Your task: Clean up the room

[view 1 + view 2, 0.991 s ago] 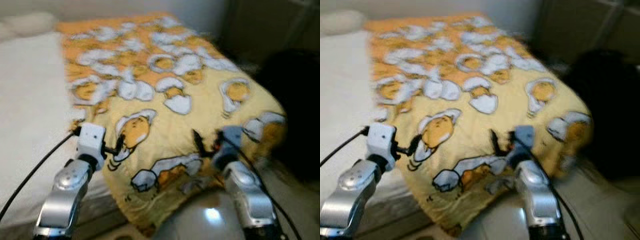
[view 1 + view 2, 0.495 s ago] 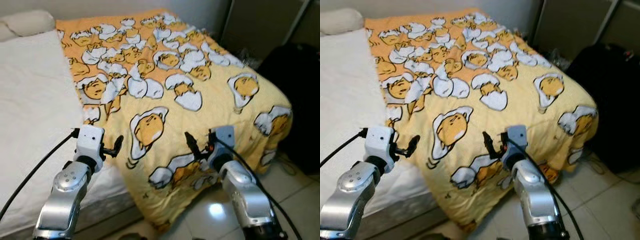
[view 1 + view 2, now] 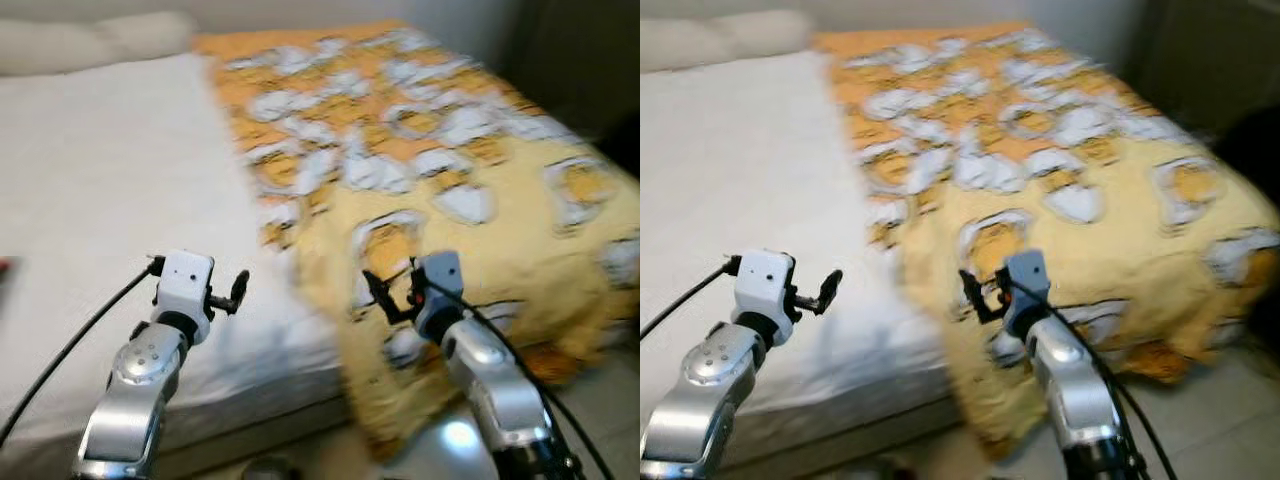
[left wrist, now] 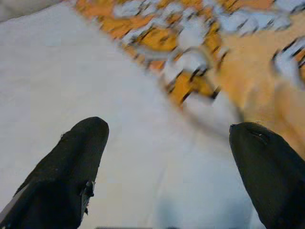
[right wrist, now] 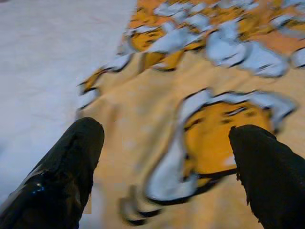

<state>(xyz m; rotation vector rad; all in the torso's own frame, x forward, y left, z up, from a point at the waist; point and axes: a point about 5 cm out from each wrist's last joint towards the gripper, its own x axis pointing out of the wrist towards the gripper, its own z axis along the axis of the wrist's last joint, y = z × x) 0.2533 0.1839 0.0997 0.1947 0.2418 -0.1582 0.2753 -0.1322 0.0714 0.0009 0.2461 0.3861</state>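
Note:
A yellow-orange blanket [image 3: 450, 150] printed with cartoon eggs covers the right half of a bed and hangs over its foot. The left half is bare white sheet [image 3: 120, 180]. My left gripper [image 3: 238, 290] hovers open over the white sheet near the bed's front edge, and the left wrist view shows sheet between its fingers [image 4: 71, 157] with the blanket's edge [image 4: 190, 71] beyond. My right gripper [image 3: 385, 298] hovers open over the blanket's near part, its fingers [image 5: 66, 162] framing an egg print [image 5: 214, 138]. Neither holds anything. The picture is blurred.
Pale pillows [image 3: 90, 40] lie along the head of the bed. A small red thing [image 3: 3, 265] shows at the far left edge. Glossy tiled floor [image 3: 600, 400] lies below the bed's foot, and a dark bulk [image 3: 1255, 130] stands to the right.
The whole picture has swung left: the blanket now sits further right and more white sheet shows. Both arms keep the same pose, grippers still open.

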